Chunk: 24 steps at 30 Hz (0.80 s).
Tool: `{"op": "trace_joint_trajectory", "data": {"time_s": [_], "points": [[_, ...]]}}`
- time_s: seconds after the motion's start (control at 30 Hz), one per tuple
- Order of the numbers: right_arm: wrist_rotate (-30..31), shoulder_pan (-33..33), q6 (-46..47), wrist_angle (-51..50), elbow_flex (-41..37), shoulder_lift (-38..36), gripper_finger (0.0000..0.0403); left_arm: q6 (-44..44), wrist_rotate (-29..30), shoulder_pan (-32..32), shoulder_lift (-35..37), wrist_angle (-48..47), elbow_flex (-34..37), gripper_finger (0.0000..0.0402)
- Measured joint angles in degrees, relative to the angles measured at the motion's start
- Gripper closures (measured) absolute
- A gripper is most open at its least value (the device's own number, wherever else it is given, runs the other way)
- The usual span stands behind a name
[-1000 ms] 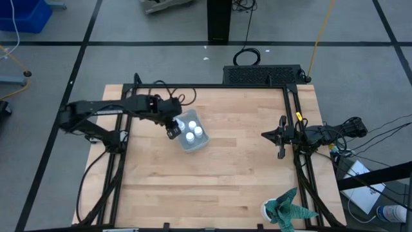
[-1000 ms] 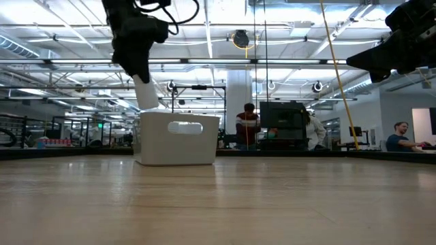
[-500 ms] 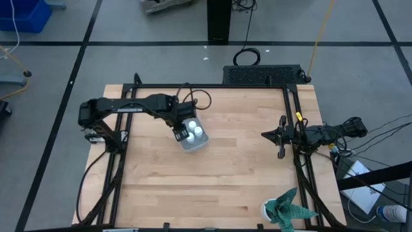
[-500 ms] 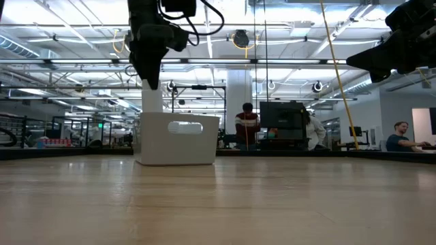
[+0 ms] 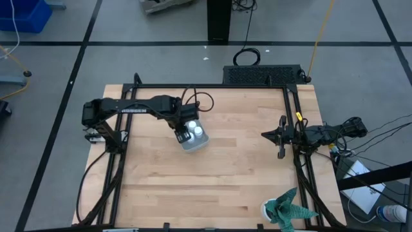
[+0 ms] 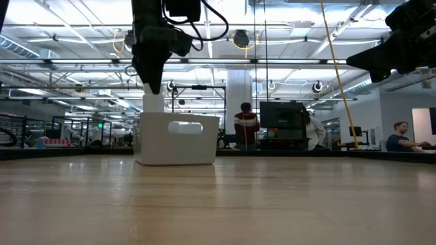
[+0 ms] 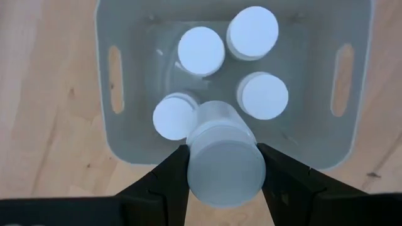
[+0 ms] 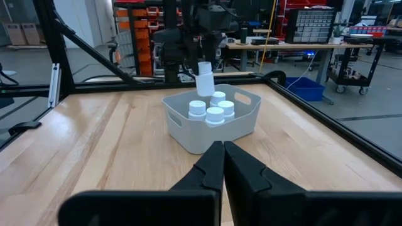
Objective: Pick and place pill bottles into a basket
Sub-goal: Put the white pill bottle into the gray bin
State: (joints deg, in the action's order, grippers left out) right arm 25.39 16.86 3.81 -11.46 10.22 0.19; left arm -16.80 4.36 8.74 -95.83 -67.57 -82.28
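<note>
My left gripper (image 5: pixel 182 133) hangs over the near-left part of the pale grey basket (image 5: pixel 197 145), shut on a white pill bottle (image 7: pixel 223 164). Several other white-capped bottles (image 7: pixel 201 50) stand upright inside the basket (image 7: pixel 107 81). In the low view the held bottle (image 6: pixel 153 102) reaches down to the rim of the basket (image 6: pixel 177 139). My right gripper (image 5: pixel 279 138) waits shut and empty at the table's right edge. My left gripper pinches the bottle's round side (image 7: pixel 195 157) between its two fingers (image 7: pixel 168 179), just below the cap. The fingers come from above, pointing down. The bottle hangs upright below them, its lower end at the height of the basket's rim (image 6: pixel 153 111). Whether it rests on anything inside is hidden.
A teal-and-white cloth-like thing (image 5: pixel 286 209) lies at the table's near right corner. The wooden top (image 5: pixel 219 174) is bare between basket and right arm. A black frame runs round the table. People sit in the room behind (image 6: pixel 246 126).
My left gripper has carried the bottle toward the table's right, from beside the basket's left wall to over its inside. The bottle was tilted and now hangs upright, a little lower. The gripper stays shut on it.
</note>
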Motion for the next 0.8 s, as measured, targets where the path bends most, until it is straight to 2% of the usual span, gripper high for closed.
{"op": "trace_joint_trajectory", "data": {"time_s": [0.37, 0.8], "points": [[0.01, -0.01, 0.0, -0.01, 0.0, 0.0, 0.0399, -0.17, 1.38, -1.06, 0.04, 0.11, 1.47, 0.0229], [0.02, -0.02, 0.0, 0.0, 0.0, 0.0, 0.0399, 0.15, 0.1, -0.77, 0.04, 3.36, 3.02, 0.0229]]}}
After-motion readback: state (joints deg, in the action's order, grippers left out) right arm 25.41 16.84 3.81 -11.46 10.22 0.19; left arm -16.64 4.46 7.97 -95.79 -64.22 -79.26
